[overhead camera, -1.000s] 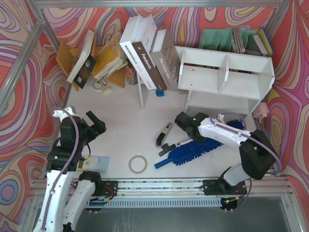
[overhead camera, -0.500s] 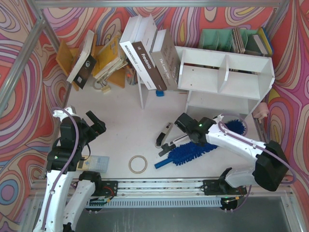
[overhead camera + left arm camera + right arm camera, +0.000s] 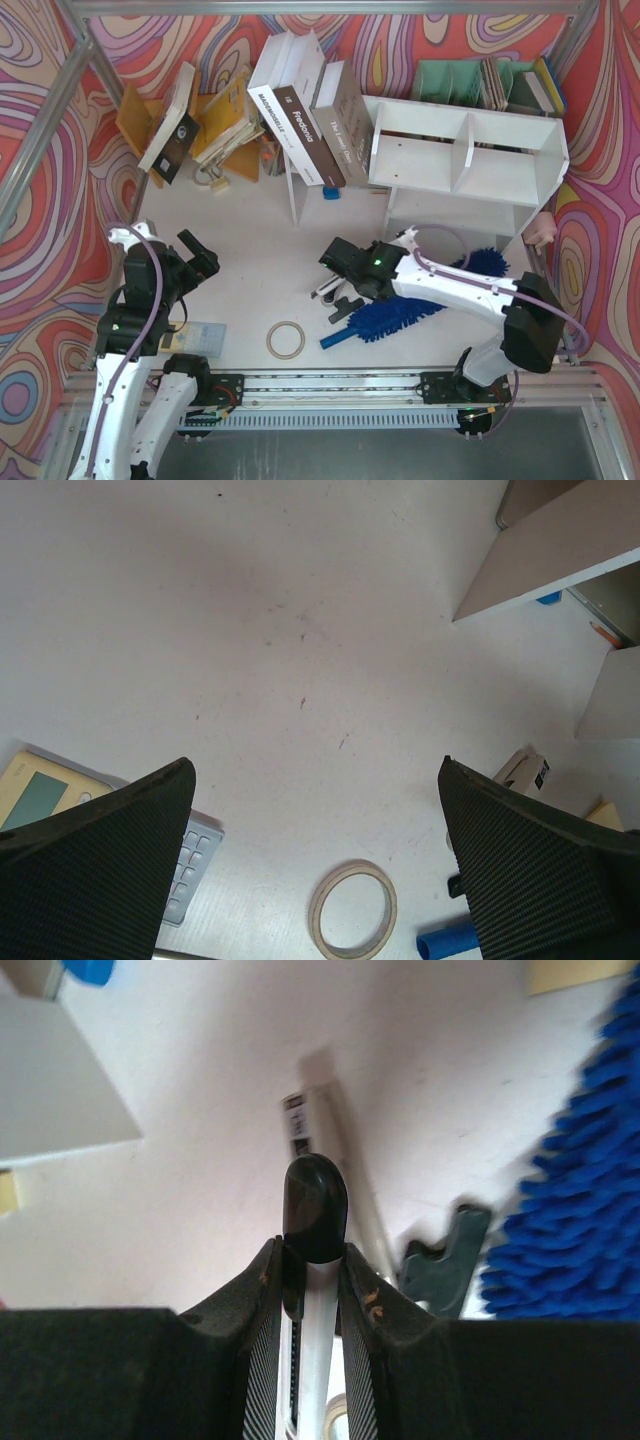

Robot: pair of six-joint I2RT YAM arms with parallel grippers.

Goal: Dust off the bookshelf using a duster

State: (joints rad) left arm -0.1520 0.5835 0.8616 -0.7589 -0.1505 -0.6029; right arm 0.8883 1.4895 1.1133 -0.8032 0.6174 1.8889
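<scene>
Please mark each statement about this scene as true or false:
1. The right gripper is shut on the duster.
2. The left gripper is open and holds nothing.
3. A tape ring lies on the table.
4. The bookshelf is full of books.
1. False. The right gripper is shut on a small black-tipped tool; the duster lies on the table beside it.
2. True. The left gripper has its jaws wide apart, with nothing between them.
3. True. The tape ring lies near the front edge, between the two arms.
4. False. The compartments of the bookshelf that show are empty; the books lean to its left.
</scene>
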